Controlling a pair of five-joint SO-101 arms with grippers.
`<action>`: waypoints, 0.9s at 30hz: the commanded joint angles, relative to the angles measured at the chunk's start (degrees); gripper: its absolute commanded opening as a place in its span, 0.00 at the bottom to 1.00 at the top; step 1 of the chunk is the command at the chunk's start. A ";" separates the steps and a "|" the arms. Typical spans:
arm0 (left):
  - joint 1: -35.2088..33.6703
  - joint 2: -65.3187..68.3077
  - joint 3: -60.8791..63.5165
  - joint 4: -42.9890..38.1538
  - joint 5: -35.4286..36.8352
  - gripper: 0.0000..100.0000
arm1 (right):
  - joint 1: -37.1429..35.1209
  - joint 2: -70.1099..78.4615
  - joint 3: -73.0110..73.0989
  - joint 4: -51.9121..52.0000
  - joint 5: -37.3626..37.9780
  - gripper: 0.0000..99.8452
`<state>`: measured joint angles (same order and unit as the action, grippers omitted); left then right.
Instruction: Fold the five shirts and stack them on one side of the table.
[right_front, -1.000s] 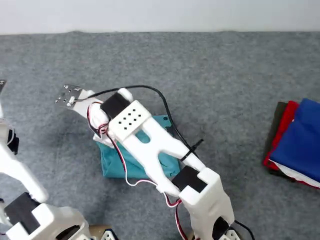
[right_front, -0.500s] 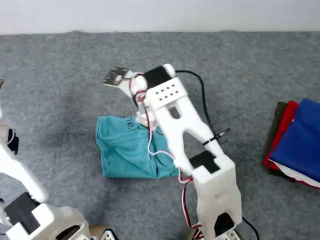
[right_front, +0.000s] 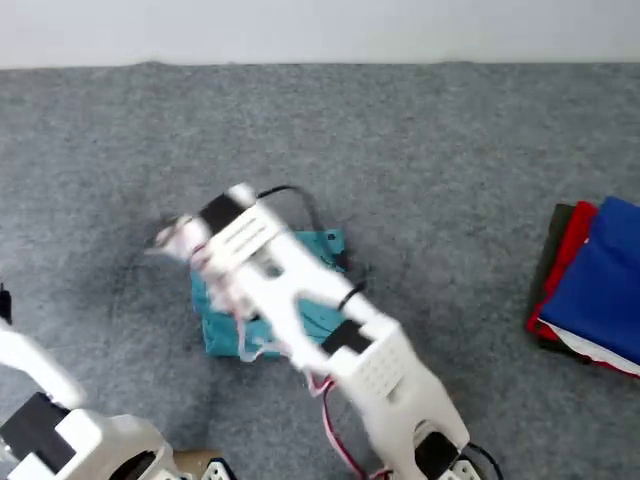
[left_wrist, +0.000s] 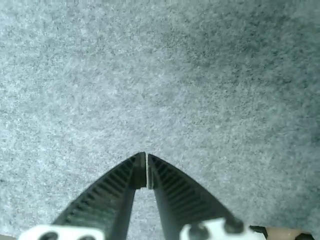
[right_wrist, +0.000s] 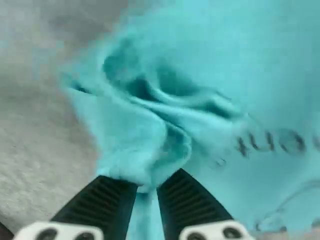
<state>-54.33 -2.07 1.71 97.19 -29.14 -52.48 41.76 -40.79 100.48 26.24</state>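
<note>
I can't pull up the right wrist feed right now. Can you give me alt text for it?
The right gripper pinches a bunched fold of the teal shirt, seen close up. The shirt is rumpled, carries some dark print, and lies on the grey table.

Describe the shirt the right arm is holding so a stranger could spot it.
Start from the grey table; a stack of folded shirts sits at one edge. Toward the middle lies the teal shirt, its fabric pinched in the right gripper. It is the single teal one, crumpled and apart from the stack.
</note>
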 joint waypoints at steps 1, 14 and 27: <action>-0.70 -2.90 -0.48 -0.88 0.09 0.02 | -3.03 -5.93 -2.99 2.07 -1.14 0.01; -0.53 -2.90 -0.31 -2.46 0.00 0.02 | 17.45 -4.62 -2.99 -1.71 4.92 0.01; -0.79 -2.90 -0.31 -2.55 0.00 0.02 | -0.13 4.00 -3.16 2.42 1.85 0.01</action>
<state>-54.77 -2.07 1.71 95.52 -29.14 -47.21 47.56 -41.23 100.48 30.46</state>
